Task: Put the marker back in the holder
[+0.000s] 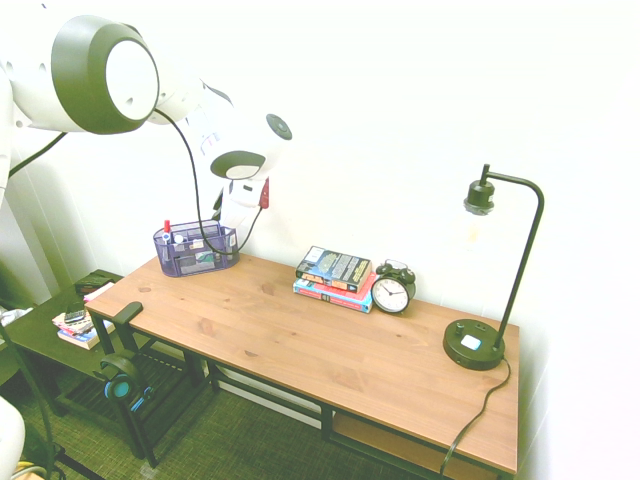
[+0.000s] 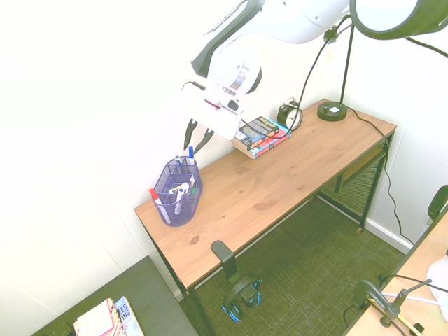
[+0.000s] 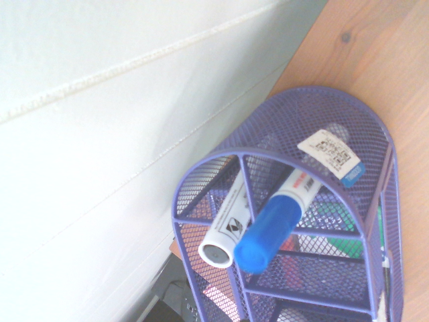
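The purple mesh holder (image 2: 176, 190) stands at the desk's end near the wall, also visible as the holder (image 1: 195, 250). The blue marker (image 2: 190, 152) stands upright in a back compartment, its blue cap sticking out above the rim. My gripper (image 2: 194, 145) hangs just above that cap with its two dark fingers apart and nothing between them. In the wrist view the marker (image 3: 268, 228) leans in a compartment of the holder (image 3: 295, 94), beside a white-barrelled pen (image 3: 224, 231).
A red-capped pen (image 2: 155, 197) sticks out of the holder's front. A stack of books (image 2: 261, 134), an alarm clock (image 2: 288, 115) and a black desk lamp (image 2: 333, 110) stand further along the wooden desk (image 2: 280, 175). The wall is close behind the holder.
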`<state>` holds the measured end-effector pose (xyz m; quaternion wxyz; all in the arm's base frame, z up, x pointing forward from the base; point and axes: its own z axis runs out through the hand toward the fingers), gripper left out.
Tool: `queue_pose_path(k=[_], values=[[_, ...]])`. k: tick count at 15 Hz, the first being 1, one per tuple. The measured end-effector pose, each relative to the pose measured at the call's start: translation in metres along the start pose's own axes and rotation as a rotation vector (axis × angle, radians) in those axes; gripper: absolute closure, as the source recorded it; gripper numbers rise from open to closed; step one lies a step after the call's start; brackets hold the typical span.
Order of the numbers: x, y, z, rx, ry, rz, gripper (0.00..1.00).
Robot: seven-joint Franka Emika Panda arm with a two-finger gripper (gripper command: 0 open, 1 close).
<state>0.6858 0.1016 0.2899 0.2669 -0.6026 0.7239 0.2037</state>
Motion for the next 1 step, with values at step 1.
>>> queue_pose_path(k=[1], values=[[-0.0091,-0.0014,-0.0069,0.007,0.015,-0.032,0.00]])
